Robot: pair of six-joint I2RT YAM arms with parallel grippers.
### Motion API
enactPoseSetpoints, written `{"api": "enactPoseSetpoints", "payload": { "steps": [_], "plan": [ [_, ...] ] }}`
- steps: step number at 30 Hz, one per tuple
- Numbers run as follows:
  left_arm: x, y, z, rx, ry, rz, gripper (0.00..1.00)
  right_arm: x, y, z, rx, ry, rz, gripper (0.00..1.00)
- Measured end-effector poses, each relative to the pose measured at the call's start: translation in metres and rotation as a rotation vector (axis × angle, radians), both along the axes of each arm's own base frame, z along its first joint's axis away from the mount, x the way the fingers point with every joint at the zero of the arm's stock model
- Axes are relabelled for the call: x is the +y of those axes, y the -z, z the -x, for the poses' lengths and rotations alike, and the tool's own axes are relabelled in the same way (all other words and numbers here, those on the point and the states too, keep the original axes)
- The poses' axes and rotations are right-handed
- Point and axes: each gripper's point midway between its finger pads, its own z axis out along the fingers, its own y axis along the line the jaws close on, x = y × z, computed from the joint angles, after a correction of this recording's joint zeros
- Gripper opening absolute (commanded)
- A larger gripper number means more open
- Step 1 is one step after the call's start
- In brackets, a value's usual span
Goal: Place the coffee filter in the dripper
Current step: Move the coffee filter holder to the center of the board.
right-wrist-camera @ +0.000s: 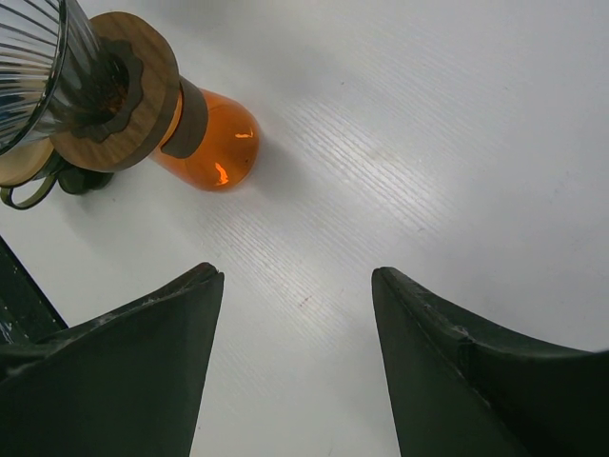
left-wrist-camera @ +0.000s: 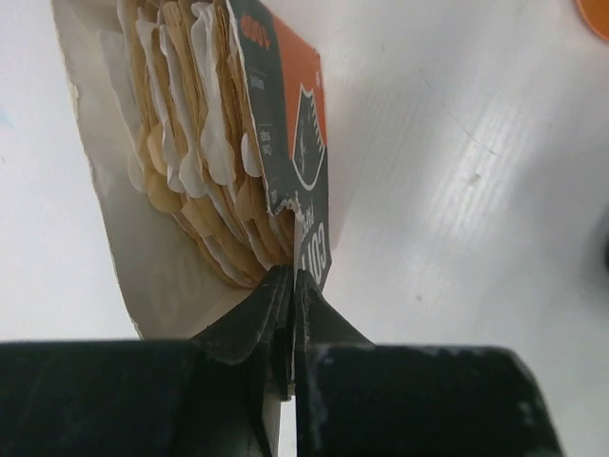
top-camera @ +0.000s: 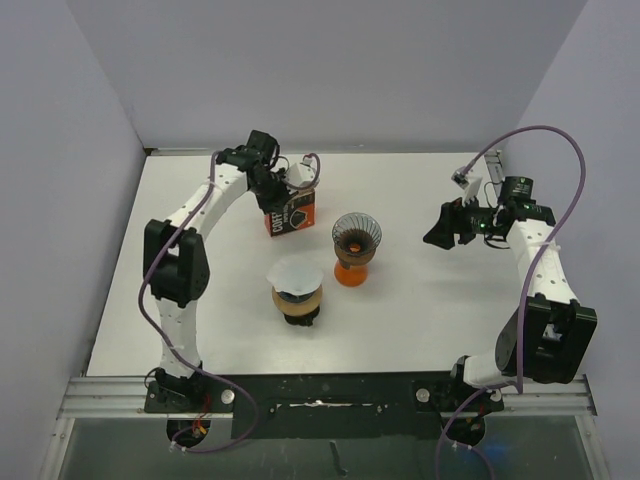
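Observation:
An orange and black filter box [top-camera: 291, 215] stands at the back of the table, open and full of white and brown coffee filters [left-wrist-camera: 190, 133]. My left gripper [top-camera: 283, 188] is at its opening. In the left wrist view this gripper [left-wrist-camera: 290, 278] is shut on the edge of the box's printed front panel [left-wrist-camera: 303, 143]; I cannot tell whether a filter is pinched too. An empty glass dripper [top-camera: 357, 234] sits on an orange carafe [top-camera: 353, 272], also in the right wrist view [right-wrist-camera: 33, 67]. My right gripper [top-camera: 437, 235] is open and empty, to the right of the dripper.
A second dripper [top-camera: 297, 303] on a brown base stands in front of the box, with a white filter [top-camera: 296, 273] in it. In the right wrist view, bare white table lies between my right fingers [right-wrist-camera: 162, 343], and the orange carafe [right-wrist-camera: 211, 143] is at the upper left.

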Motion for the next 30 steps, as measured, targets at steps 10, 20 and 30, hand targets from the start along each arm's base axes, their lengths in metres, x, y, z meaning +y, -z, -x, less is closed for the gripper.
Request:
{"api": "enactPoseSetpoints", "payload": {
  "steps": [10, 20, 30],
  "plan": [
    [0.04, -0.023, 0.06, -0.013, -0.33, 0.03, 0.0, 0.001, 0.018, 0.006, -0.007, 0.001, -0.006, 0.65],
    [0.067, 0.004, 0.087, -0.043, -0.533, 0.034, 0.03, -0.002, 0.028, 0.012, -0.046, 0.014, 0.0, 0.66],
    [0.074, -0.015, 0.094, -0.097, -0.59, 0.097, 0.42, -0.007, 0.026, 0.009, -0.066, 0.029, 0.005, 0.66]
  ]
}}
